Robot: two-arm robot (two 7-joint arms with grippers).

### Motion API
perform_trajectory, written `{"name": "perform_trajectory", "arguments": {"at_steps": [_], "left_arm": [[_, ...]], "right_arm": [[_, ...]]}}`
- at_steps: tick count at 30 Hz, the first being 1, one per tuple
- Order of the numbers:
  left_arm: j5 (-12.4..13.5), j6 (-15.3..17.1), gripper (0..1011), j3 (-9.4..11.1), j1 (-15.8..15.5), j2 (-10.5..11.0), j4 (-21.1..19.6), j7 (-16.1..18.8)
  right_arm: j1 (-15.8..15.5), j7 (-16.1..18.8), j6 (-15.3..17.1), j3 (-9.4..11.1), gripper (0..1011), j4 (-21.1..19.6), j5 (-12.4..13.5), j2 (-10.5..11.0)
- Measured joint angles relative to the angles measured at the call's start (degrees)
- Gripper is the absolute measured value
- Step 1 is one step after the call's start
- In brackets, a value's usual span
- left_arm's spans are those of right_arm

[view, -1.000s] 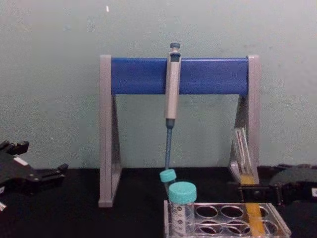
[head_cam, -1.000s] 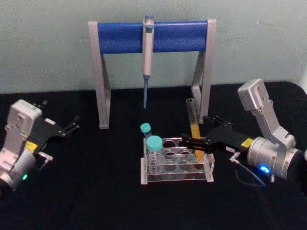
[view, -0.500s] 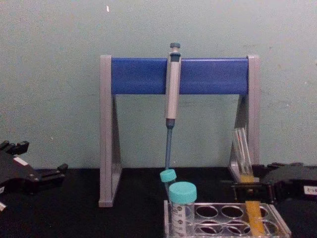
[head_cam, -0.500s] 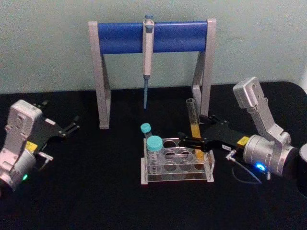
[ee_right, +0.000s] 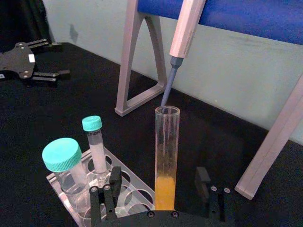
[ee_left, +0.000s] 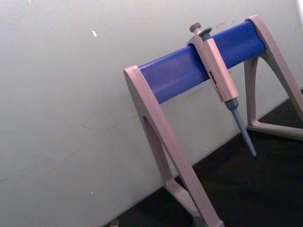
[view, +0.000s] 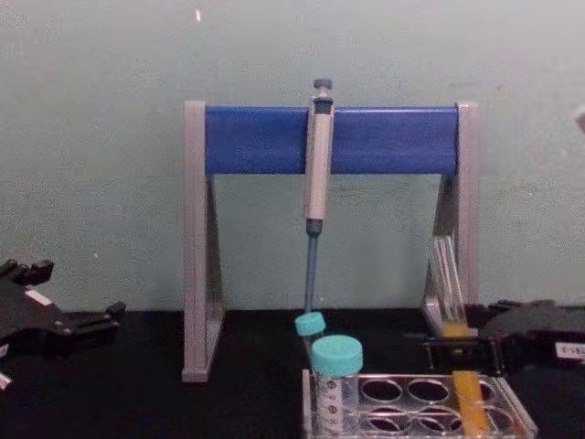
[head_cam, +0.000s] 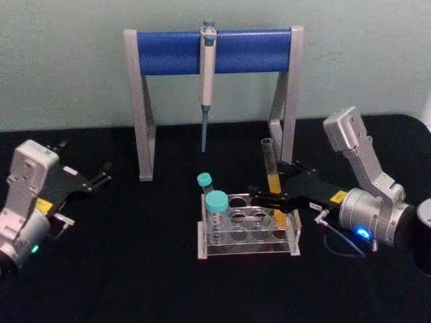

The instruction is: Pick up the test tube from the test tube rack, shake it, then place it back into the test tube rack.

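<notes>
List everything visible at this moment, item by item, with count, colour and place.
test tube: 1, clear with orange-yellow liquid, standing at the rack's right end
test tube rack: 1, clear, mid-table, in front of the stand
capped tubes: 2, clear with teal caps, at the rack's left end
pipette: 1, grey-blue, hanging from the crossbar
stand: 1, grey legs, blue crossbar, behind the rack
table: 1, black
left gripper: 1, black, open, at the table's left
right gripper: 1, black, open, fingers either side of the test tube, not touching

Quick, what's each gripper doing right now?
Left gripper: open, holding nothing, parked at the left.
Right gripper: open, one finger on either side of the tube, not gripping it.
</notes>
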Motion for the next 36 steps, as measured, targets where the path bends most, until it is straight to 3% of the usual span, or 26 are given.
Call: {"name": "perform_trajectory", "arguments": {"at_steps": [11, 25, 29, 36], "left_arm": [[0.0, 0.0, 1001, 0.0, 0.0, 0.0, 0.0, 0.0], [0.0, 0.0, 1001, 0.0, 0.0, 0.0, 0.0, 0.0], [0.0, 0.0, 1001, 0.0, 0.0, 0.0, 0.0, 0.0], [0.0, 0.0, 1001, 0.0, 0.0, 0.0, 0.0, 0.0]], "right_arm": [[-0.1, 0.0, -0.1, 0.1, 970, -0.1, 0.0, 0.0], [-0.2, -0.1, -0.2, 0.1, 586, -0.2, 0.0, 0.1], [-0.2, -0.1, -0.2, 0.1, 410, -0.2, 0.0, 0.1], [-0.2, -0.1, -0.2, 0.1, 230, -0.2, 0.0, 0.1]]}}
